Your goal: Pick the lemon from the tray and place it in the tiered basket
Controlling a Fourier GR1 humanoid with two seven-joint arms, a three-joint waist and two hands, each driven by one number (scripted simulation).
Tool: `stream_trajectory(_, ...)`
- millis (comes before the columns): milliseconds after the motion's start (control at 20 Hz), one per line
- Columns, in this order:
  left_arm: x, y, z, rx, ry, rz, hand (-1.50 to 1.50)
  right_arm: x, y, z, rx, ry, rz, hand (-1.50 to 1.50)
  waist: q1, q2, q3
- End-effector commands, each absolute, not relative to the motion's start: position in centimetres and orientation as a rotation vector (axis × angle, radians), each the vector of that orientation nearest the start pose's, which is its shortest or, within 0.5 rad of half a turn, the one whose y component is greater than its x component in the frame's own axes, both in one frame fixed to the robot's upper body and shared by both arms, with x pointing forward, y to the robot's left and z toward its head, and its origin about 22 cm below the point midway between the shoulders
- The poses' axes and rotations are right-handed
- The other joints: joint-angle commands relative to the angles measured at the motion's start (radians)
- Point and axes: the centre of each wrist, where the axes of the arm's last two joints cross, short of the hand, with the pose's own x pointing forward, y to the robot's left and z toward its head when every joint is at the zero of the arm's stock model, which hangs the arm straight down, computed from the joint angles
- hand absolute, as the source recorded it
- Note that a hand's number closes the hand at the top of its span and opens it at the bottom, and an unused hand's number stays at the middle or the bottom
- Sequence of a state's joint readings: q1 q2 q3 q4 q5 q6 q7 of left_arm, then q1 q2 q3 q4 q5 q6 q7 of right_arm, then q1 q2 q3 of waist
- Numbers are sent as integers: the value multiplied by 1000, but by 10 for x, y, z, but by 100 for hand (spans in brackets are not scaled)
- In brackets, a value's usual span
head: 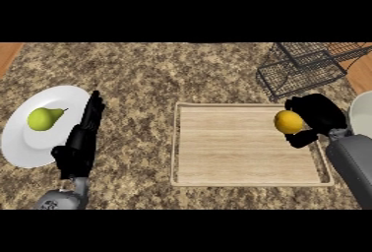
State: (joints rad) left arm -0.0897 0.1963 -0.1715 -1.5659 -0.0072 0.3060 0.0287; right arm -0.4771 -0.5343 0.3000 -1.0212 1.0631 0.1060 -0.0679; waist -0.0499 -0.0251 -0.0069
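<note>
At your 9 o'clock a white plate (25,150) lies on the speckled counter (145,74), with a green pear (44,118) on it. Just to the plate's right is your left hand (78,147), its fingers straight and pointing to 12 o'clock, holding nothing. At centre lies the wooden tray (247,167). Toward the tray's 2 o'clock corner you have the lemon (288,121) – your right hand (317,115) is curled round it from the 3 o'clock side, with fingers above and thumb below. You cannot tell whether the lemon has cleared the tray's floor. The wire basket (301,74) stands just past the tray's far rim, at 12 o'clock from the lemon. A white dish (362,117) shows at the right edge.
</note>
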Motion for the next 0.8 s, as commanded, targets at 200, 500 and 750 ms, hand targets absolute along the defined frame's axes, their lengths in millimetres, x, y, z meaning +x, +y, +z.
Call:
stream_trajectory(200,265,212,17,242,-1642,-61,0,324,-299,151,-1235,-1142,1370,150,-7,7,3)
stream_trajectory(500,259,212,27,230,-1640,-79,0,286,-312,247,-1282,-1246,1215,150,13,10,5)
stream_trajectory(750,256,197,11,219,-1666,-98,0,261,-322,300,-1300,-1232,1115,150,36,20,6)
